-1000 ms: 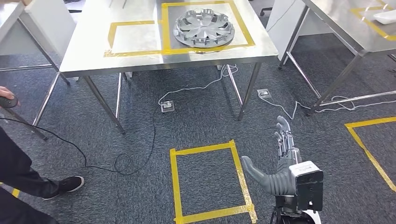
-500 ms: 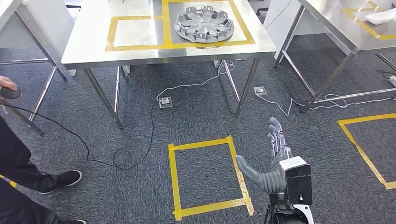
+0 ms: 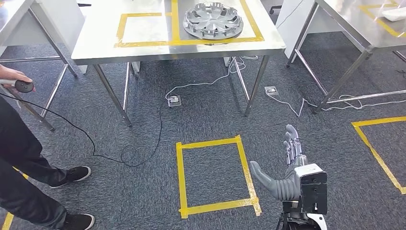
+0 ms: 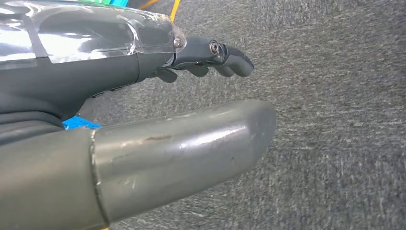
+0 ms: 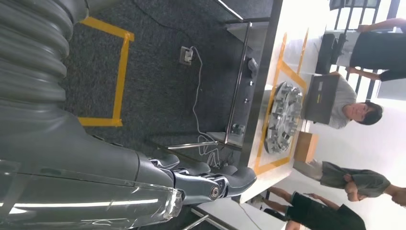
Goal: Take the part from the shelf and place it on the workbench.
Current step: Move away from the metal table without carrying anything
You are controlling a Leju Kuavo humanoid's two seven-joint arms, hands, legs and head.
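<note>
A steel workbench (image 3: pixel 143 50) carries a silver wheel cover (image 3: pixel 213 20) inside yellow tape.

The head view's top edge cuts off the workbench (image 3: pixel 143 50).

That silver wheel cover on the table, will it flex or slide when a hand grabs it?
The wheel cover looks thin and cut through with slots, so probably light and a bit flexible at the rim. It lies flat on the smooth steel table, so a sideways push would likely slide it, not tip it.
</note>
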